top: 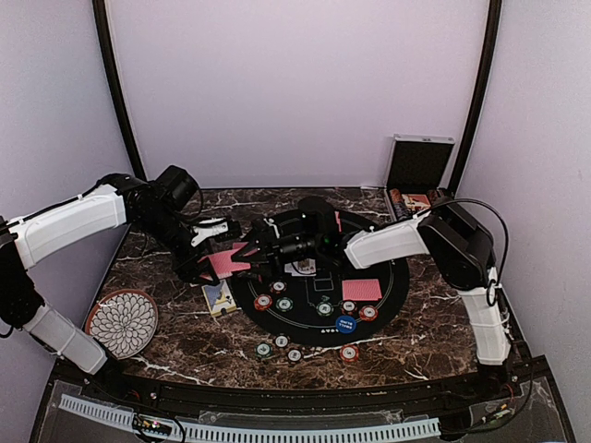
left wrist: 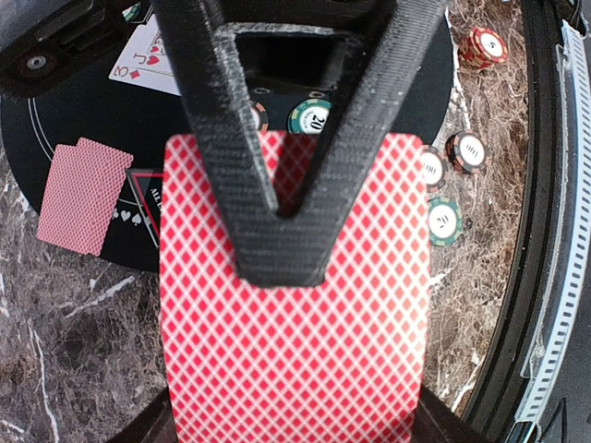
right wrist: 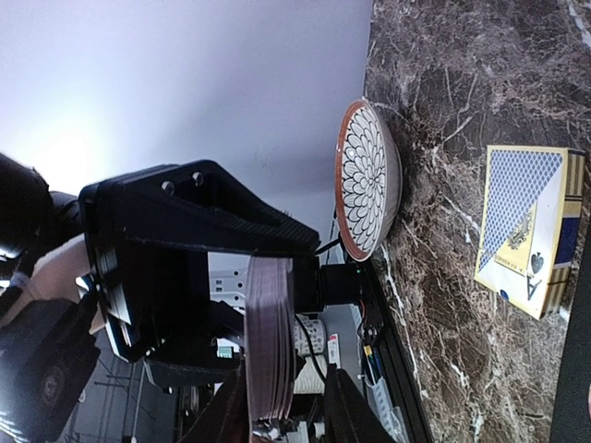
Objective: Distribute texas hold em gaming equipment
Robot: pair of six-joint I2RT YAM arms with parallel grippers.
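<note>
In the top view, a thick stack of red-backed playing cards [top: 228, 266] is held above the left edge of the round black felt mat [top: 399, 277], which lies in the middle of the dark marble table [top: 434, 332]. The left gripper [top: 214, 254] is clamped on this stack, and the right gripper [top: 257, 247] meets it from the mat side. A face-down pair of red-backed cards [top: 361, 290], small round poker chips [top: 284, 304] and a blue button disc [top: 345, 324] are laid out on the mat. More chips are found near the front edge of the table.

In the left wrist view, a black finger of the right gripper is seen over the diamond-patterned back of the stack. Face-up cards [left wrist: 152, 60] are seen on the mat beyond.

In the right wrist view, the stack is seen edge-on. The right gripper's own fingers [right wrist: 355, 420] are set apart, one on each side of the stack's edge. A gap is visible on one side, so no grip is made yet.

The step in hand is judged to be the taking of cards from the held stack. For the next move only the outer card or cards should be pinched. They are then to be slid off while the stack is kept firm, and carried to a free place on the mat.
</note>
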